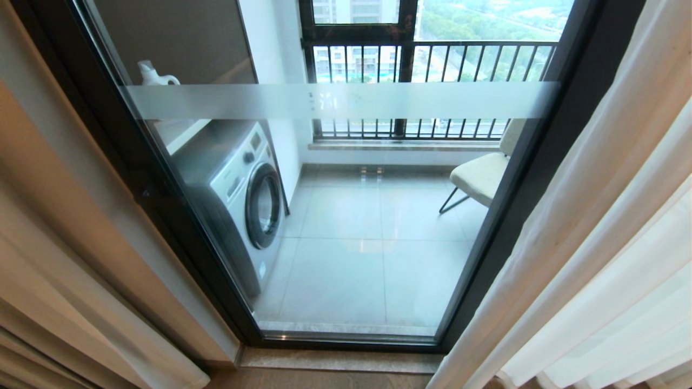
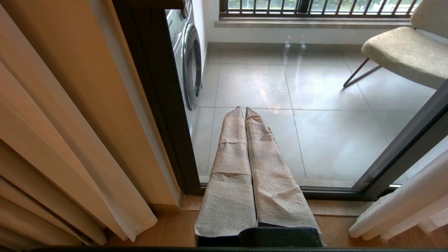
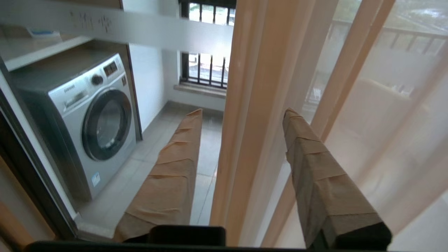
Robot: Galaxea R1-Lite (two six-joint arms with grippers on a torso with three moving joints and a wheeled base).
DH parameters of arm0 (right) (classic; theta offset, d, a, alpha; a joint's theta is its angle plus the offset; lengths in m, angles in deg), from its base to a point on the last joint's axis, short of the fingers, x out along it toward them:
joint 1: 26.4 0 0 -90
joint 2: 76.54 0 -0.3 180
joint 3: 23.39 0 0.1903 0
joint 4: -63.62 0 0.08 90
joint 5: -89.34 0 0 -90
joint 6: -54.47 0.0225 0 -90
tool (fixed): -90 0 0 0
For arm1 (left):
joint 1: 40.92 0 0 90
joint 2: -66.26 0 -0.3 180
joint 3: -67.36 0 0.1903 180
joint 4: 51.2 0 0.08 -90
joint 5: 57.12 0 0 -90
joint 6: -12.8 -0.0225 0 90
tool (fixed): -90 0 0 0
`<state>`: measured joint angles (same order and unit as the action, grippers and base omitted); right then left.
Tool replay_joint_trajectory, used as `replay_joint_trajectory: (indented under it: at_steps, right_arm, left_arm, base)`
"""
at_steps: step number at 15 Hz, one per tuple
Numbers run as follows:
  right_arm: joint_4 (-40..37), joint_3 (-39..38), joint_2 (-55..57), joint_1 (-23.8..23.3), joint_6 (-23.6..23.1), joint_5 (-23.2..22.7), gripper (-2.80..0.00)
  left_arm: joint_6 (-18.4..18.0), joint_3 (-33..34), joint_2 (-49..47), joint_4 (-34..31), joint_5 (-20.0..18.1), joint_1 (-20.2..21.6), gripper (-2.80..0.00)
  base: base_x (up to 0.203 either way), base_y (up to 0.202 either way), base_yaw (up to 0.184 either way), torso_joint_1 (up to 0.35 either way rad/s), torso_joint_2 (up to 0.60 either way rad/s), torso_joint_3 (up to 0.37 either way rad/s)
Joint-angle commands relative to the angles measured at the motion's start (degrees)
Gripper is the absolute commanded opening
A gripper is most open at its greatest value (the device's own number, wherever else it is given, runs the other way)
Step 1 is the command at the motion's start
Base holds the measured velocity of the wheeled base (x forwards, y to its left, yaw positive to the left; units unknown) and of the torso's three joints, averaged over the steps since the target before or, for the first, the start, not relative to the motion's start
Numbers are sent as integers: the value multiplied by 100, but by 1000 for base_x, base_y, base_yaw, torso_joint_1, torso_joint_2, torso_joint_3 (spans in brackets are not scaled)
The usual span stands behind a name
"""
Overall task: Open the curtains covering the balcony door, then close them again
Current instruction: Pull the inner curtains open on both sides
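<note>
While the right pincer (image 3: 241, 113) stands about half open, a fold of the sheer curtains (image 3: 259, 105) hangs between its two wrapped fingers (image 3: 171, 168) — whether cloth touches either pad cannot be told. Left pincer (image 2: 244, 109): fully closed, holding nothing, pointed at the balcony door (image 1: 346, 216). Neither arm appears in the head view. Curtains are drawn to both sides, the glass exposed. Beyond it — one washing machine (image 1: 238, 194), one chair (image 1: 481, 175), partly cut off by the frame.
</note>
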<state>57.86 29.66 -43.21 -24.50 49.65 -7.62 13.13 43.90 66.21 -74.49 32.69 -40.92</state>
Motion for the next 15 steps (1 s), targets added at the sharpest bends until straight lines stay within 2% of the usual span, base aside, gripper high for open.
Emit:
replay_joint_trajectory:
  at_steps: [1,10,15]
  right_arm:
    - [316,751,1385,17,76,-11,0]
    - [1289,2455,3380,14,138,-15,0]
    - [1314,2835,3751,-41,105,30,0]
  left_arm:
    - [3,1,5,1,1,0,-280]
    - [3,1,5,1,1,0,-280]
    - [3,1,5,1,1,0,-280]
  base:
    - [0,0,0,0,0,0]
    - [0,0,0,0,0,0]
    - [0,0,0,0,0,0]
